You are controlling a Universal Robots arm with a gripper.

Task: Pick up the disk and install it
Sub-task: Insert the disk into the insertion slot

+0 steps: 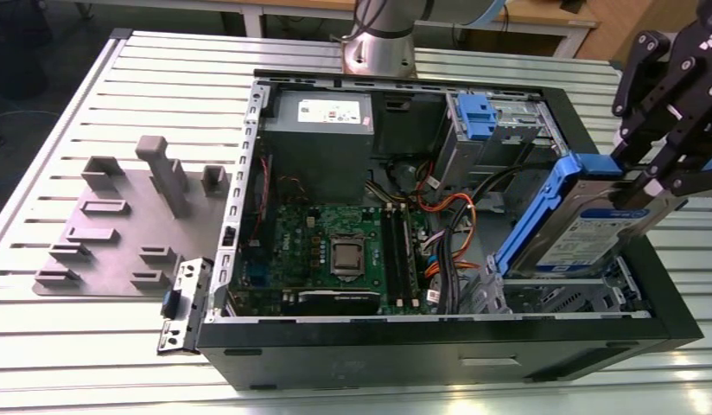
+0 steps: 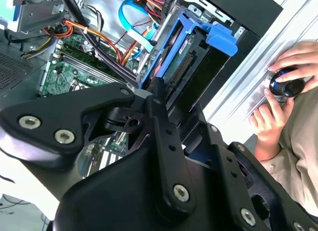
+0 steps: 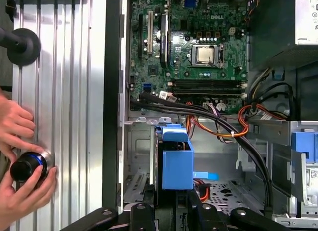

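Black and jointed, the tool was closed on the upper end of the disk, with one finger on each side of it and nothing else in its hold. The disk stood steeply tilted in the open computer case. Its lower end was down in the drive bay at the corner of the case on the exterior view's right, and its upper end was raised above the case wall. In the first wrist view the blue frame of the disk showed just ahead of the tool, with the metal floor of the bay behind it.

To my judgement the picking up was done and the installing was in hand, because the disk was not yet lying flat in the bay. To sit properly, the frame must line up with the walls of the bay and stay free of the orange and black cables just beside it.

The disk had a blue-and-white label, and the grey power supply had a white one. Their print was too small for me to read.

On the ribbed metal desk beside the case, a person's hands held a round black knob.
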